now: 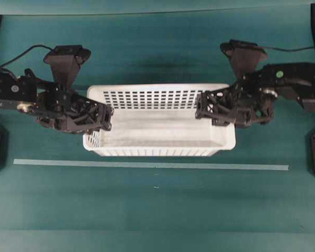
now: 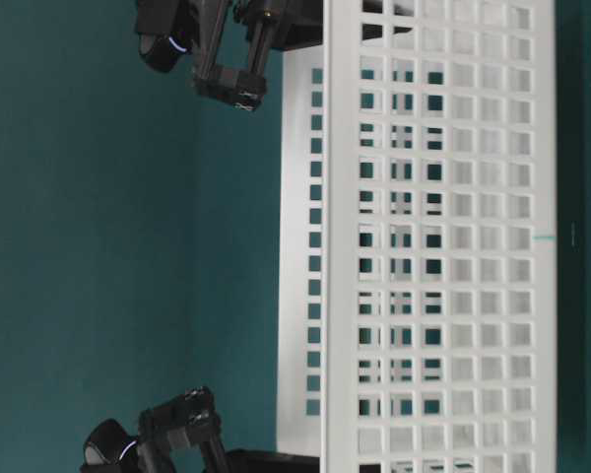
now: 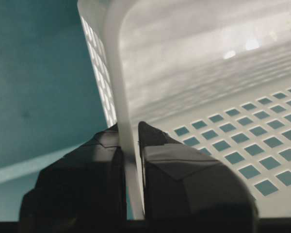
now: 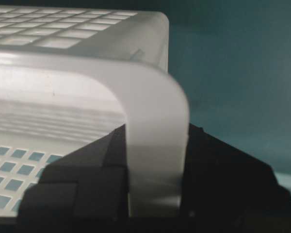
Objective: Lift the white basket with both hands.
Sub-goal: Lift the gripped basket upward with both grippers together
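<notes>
We saw the white basket (image 1: 160,123) in the middle of the teal table (image 1: 157,205), just behind a pale strip of tape (image 1: 147,165) that ran across the surface from side to side. We could not tell from the overhead view whether the basket's floor touched the table. Its far wall showed rows of small rectangular slots, and the near wall showed the same lattice in the table-level view (image 2: 443,236).

The left gripper (image 1: 106,116) reached in from the left of the overhead view and was clamped on the rim of the basket's short end wall there. In the left wrist view its two black fingers (image 3: 179,174) pressed against the thin white rim (image 3: 128,145) from either side, one inside the basket and one outside.

The right gripper (image 1: 202,107) came in from the opposite side and gripped the other short end. In its wrist view the broad rolled rim (image 4: 155,145) ran down between the dark fingers (image 4: 82,184), which sat tight against it.

We found no brand, label or legible writing on the basket, the arms or the table; only a small green dot (image 1: 278,74) showed on the right arm.
</notes>
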You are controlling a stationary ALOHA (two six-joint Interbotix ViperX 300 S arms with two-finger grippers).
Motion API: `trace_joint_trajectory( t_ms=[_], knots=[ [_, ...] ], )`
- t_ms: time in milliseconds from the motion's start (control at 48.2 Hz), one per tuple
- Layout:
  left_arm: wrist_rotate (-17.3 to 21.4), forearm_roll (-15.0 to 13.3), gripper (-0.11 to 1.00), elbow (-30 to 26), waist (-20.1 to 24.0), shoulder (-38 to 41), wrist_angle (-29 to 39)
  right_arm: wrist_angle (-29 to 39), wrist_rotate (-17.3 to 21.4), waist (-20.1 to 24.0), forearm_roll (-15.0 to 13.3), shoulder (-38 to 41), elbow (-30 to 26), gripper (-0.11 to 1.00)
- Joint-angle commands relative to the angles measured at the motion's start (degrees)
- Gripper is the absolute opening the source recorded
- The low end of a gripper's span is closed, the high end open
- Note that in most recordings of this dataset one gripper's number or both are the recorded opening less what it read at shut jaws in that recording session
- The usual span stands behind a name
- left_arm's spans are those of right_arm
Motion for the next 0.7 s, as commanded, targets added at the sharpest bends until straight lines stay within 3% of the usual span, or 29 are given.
trace_joint_trajectory(
  t_ms=[0, 684],
  knots=[
    [-0.5, 0.2, 0.0, -0.5, -1.3, -1.6, -0.1, -1.0, 0.9, 2.5, -0.4, -0.2, 0.1, 0.17],
    [-10.5, 1.1, 0.0, 0.5, -11.4, -0.5, -1.1, -3.5, 12.9, 13.9, -4.0, 0.1, 2.3, 0.17]
  ],
)
